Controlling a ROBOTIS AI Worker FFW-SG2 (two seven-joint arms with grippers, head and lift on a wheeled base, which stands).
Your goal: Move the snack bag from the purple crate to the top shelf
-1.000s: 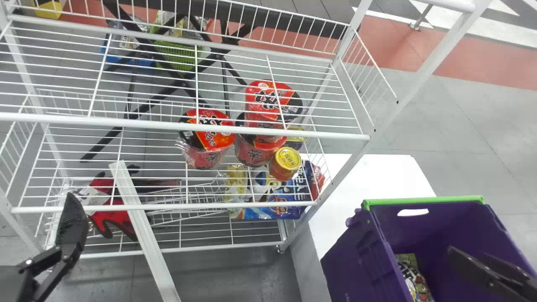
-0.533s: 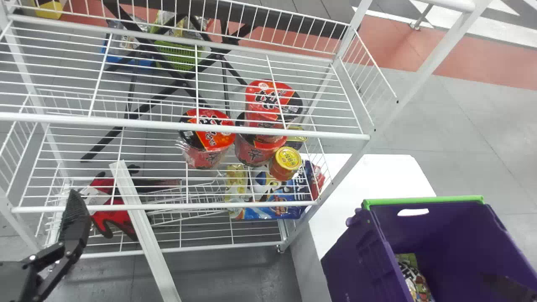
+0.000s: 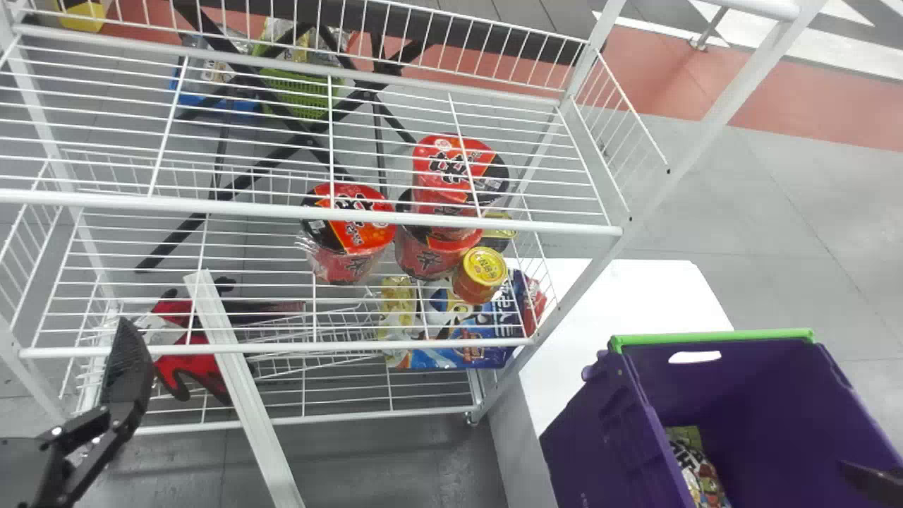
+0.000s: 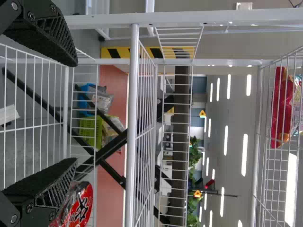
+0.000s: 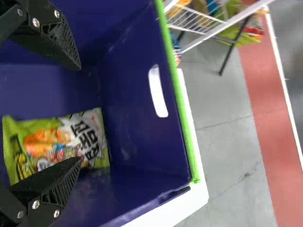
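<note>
Grey floor (image 3: 797, 183) all round, white wire rack (image 3: 723, 116) on it, white table (image 3: 635, 296) off the rack's right end. Purple crate (image 3: 712, 339) sits on the table. Snack bag (image 3: 695, 466) lies flat on the crate bottom, by its left wall. I've got my right gripper (image 3: 871, 483) over the crate's inside, fingers apart; can't tell if it touches the bag. Left gripper (image 3: 127, 367) idles at the rack's front left, fingers apart. Red cups (image 3: 353, 236) stand at least two shelves below the top.

A shop-like space — white wire shelving (image 3: 282, 212) stocked with wrapped red cups (image 3: 353, 238) and packaged goods (image 3: 451, 358).
</note>
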